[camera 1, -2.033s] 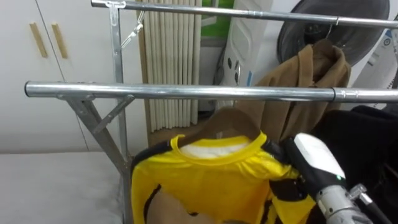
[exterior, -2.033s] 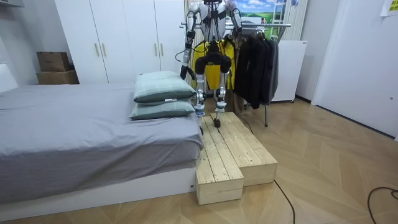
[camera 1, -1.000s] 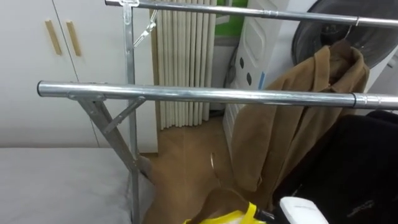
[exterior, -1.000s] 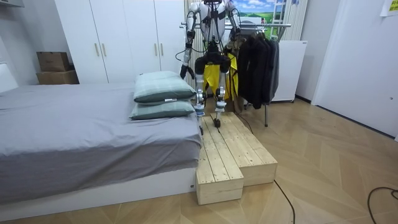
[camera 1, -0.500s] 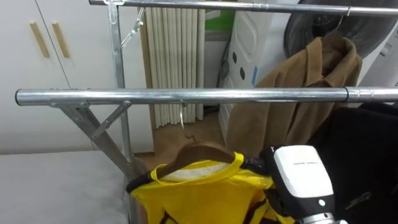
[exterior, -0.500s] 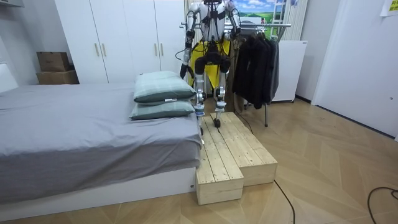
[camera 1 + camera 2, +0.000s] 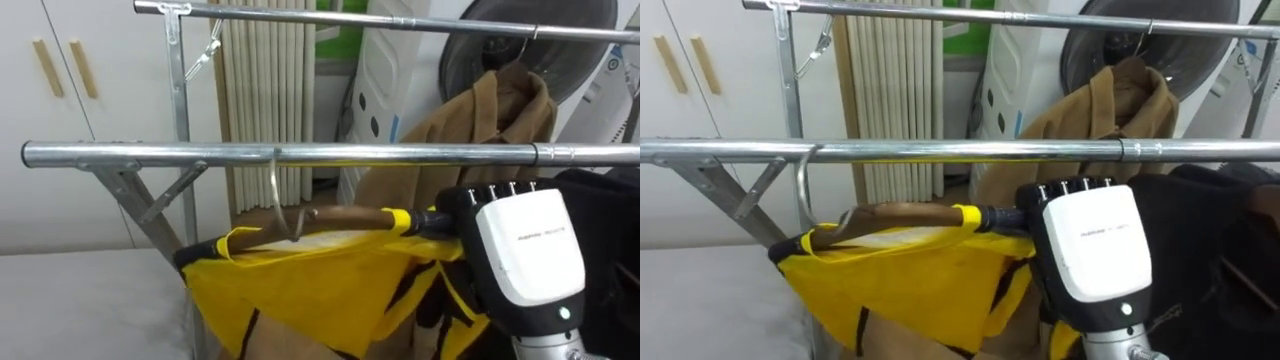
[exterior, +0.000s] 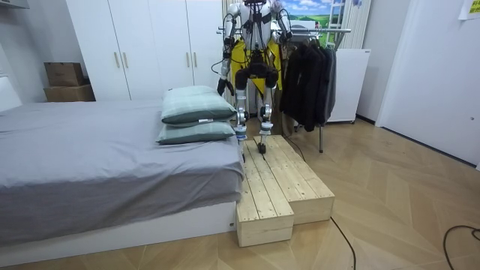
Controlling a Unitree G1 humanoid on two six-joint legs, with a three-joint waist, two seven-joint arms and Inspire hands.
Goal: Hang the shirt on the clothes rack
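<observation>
A yellow shirt (image 7: 320, 290) with black trim hangs on a wooden hanger (image 7: 345, 215). Its metal hook (image 7: 276, 195) reaches up to the front rail (image 7: 150, 154) of the clothes rack; the hook's top shows in front of the rail. My right hand (image 7: 525, 260) shows its white back, raised just under the rail, and is shut on the hanger's right end. The shirt sags to the left of the hand. In the room view my left hand (image 8: 220, 85) hangs low at my side. I stand on a wooden platform (image 8: 277, 187) facing the rack.
A brown coat (image 7: 480, 130) hangs from the higher back rail (image 7: 400, 20). Dark clothes (image 7: 610, 230) crowd the front rail's right end. The rack's upright (image 7: 185, 110) and slanted braces stand at left, before white wardrobe doors (image 7: 60, 100). A bed (image 8: 112, 157) with pillows (image 8: 196, 112) lies beside the platform.
My right hand has lifted the hanger and the yellow shirt higher. The hook, which was below the front rail, now reaches it. The left hand has stayed at my side.
</observation>
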